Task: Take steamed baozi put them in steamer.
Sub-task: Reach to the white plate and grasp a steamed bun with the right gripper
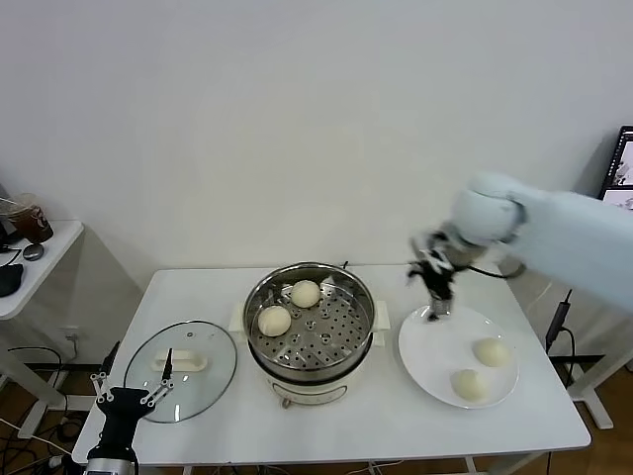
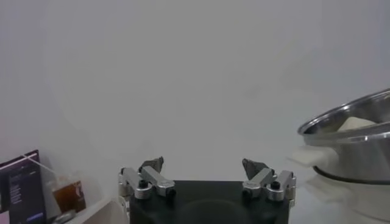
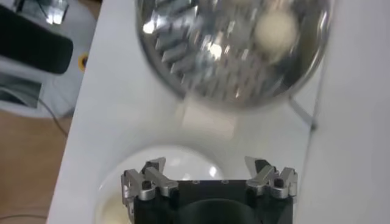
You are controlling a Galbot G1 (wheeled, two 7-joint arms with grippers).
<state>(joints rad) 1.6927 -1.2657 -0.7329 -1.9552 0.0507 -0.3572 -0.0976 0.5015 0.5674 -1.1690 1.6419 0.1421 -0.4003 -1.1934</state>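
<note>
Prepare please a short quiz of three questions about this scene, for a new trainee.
1. How many baozi lie in the steamer, and how many on the plate?
2. True or false: the glass lid sits on the steamer.
3. Which gripper is above the plate? A) left gripper B) right gripper C) neither

Key:
1. Two in the steamer, baozi and baozi; two on the plate, baozi and baozi.
2. False; it lies on the table, on the robot's left of the steamer.
3. B; the right gripper is open above the plate's far edge, while the left gripper waits open near the lid.
</note>
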